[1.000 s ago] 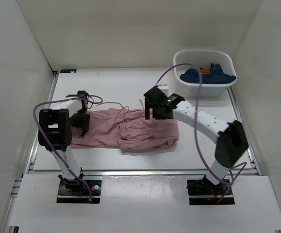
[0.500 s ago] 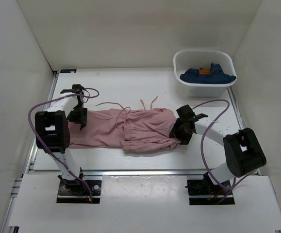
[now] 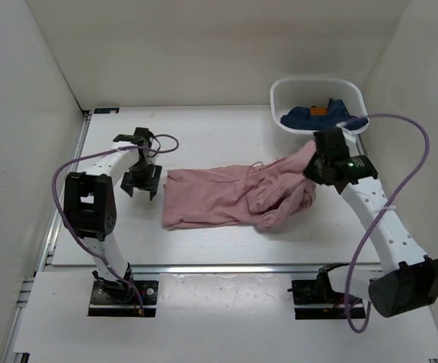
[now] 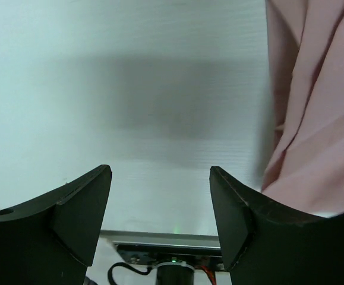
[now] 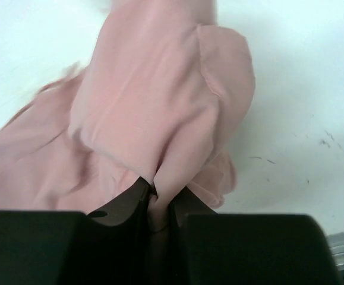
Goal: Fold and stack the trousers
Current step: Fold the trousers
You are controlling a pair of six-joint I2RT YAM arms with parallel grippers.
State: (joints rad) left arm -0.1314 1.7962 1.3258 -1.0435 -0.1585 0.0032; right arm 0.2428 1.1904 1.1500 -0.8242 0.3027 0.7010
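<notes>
The right jaws are clamped on a fold of the trousers point(image 3: 219, 198), holding that end raised off the desk point(image 3: 203, 136) near its far right corner, just before a tub point(image 3: 313, 80) with a blue garment point(image 3: 302, 117). The rest lies mid-desk. The left jaws stand open, empty, just beside the trousers' left edge.

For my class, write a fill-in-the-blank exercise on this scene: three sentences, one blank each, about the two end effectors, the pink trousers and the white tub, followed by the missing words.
1. The right end effector is ____ on a fold of the trousers.
2. The left end effector stands ____, with only bare table between its fingers.
3. The white tub holds a garment that is dark ____ with an orange tag.

Missing words: shut; open; blue.
</notes>
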